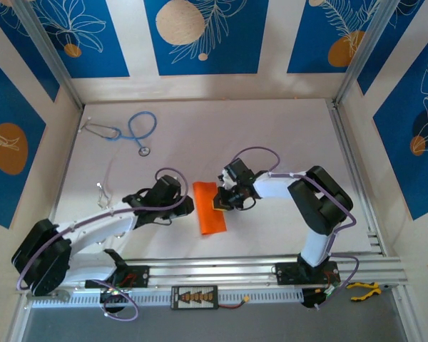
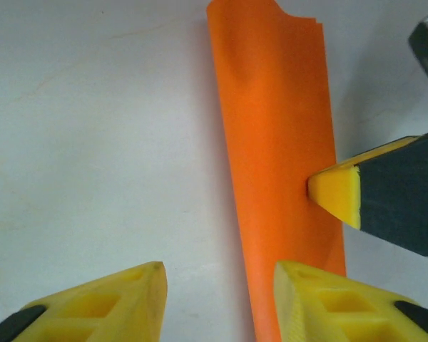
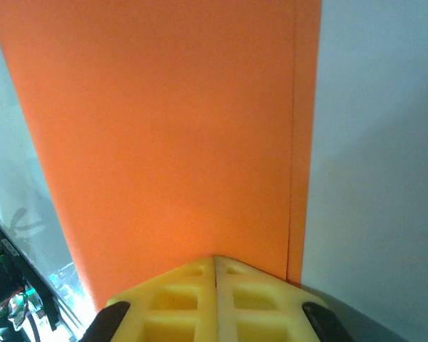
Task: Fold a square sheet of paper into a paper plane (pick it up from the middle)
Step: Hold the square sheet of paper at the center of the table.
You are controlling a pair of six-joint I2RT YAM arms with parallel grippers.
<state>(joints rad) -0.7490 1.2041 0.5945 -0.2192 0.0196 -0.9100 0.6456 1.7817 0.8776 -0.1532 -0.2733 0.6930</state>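
White table (image 1: pixel 271 135), blue-patterned walls (image 1: pixel 207 35). The orange paper (image 1: pixel 210 210), folded to a long narrow strip, lies flat centre-front btwn the arms. Right gripper (image 3: pixel 215 260) has its fingers closed tight together, tip touching the strip's right edge, nothing clamped btwn them. Left gripper (image 2: pixel 221 274) is spread wide & empty, straddling the strip's left edge.

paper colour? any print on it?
The folded sheet of paper is plain bright orange, no print. Shows best in the right wrist view.
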